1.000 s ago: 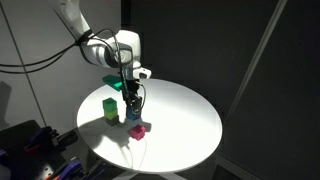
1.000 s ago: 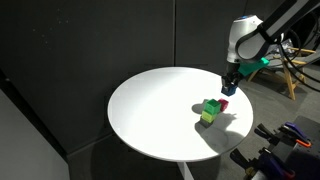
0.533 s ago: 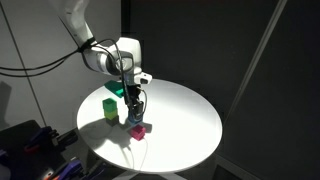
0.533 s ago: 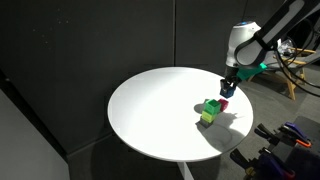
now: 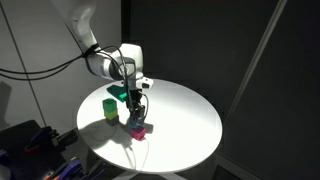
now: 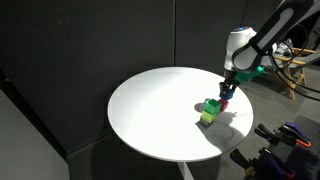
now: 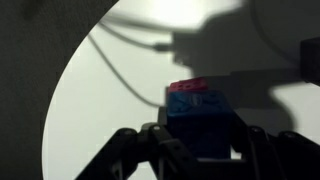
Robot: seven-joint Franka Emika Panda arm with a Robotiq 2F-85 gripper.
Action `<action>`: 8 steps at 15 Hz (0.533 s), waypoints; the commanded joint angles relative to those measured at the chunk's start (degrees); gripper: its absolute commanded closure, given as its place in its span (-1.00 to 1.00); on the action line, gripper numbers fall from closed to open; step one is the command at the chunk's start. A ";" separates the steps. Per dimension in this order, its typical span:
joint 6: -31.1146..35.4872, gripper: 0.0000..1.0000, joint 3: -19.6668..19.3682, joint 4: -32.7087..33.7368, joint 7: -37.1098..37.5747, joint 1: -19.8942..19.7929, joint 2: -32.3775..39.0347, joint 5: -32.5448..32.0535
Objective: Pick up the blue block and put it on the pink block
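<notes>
My gripper (image 5: 136, 112) is shut on the blue block (image 5: 136, 120) and holds it right over the pink block (image 5: 139, 131) near the table's edge. I cannot tell if the two blocks touch. In the wrist view the blue block (image 7: 200, 122) sits between the dark fingers (image 7: 160, 145), and a strip of the pink block (image 7: 190, 86) shows just past it. In an exterior view both blocks show below the gripper (image 6: 224, 95).
The round white table (image 5: 185, 115) carries yellow-green blocks (image 5: 110, 108) beside the gripper, which also show in an exterior view (image 6: 209, 111). Cables and gear lie past the table edge (image 6: 285, 135).
The arm has sunk a little and shifted slightly, bringing the held blue block closer onto the pink block. The green blocks have not moved.
</notes>
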 commanded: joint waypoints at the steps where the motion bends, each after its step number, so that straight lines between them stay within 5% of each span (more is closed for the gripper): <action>1: 0.55 0.35 -1.28 1.99 0.53 1.32 1.95 -0.21; 8: 1.10 0.35 -1.58 3.45 -0.54 1.57 4.22 0.13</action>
